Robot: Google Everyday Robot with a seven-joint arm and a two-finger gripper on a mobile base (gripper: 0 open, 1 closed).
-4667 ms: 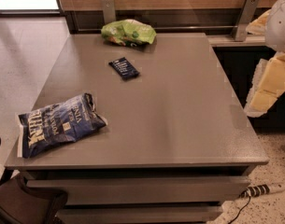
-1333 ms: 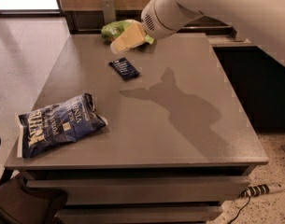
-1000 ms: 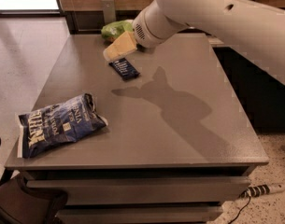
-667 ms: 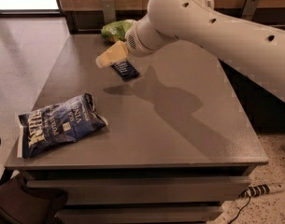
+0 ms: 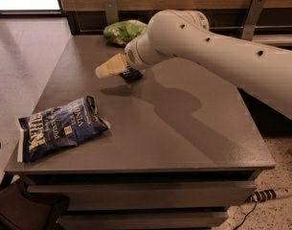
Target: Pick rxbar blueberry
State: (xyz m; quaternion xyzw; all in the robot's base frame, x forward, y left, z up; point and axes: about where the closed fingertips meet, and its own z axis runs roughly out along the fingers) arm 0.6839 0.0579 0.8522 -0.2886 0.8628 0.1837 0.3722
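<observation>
The big white arm [image 5: 207,47] reaches over the gray surface [image 5: 184,128] from the right. Its tan gripper [image 5: 107,68] hangs low near the far side, and it is wide open, not grabbing anything. The rxbar blueberry [image 5: 132,74] lies flat just beside the gripper, partly hidden under the arm. A green chip bag [image 5: 124,31] sits behind it at the far edge. A big blue chip bag [image 5: 59,127] lies near the front left corner, well apart from the bar
</observation>
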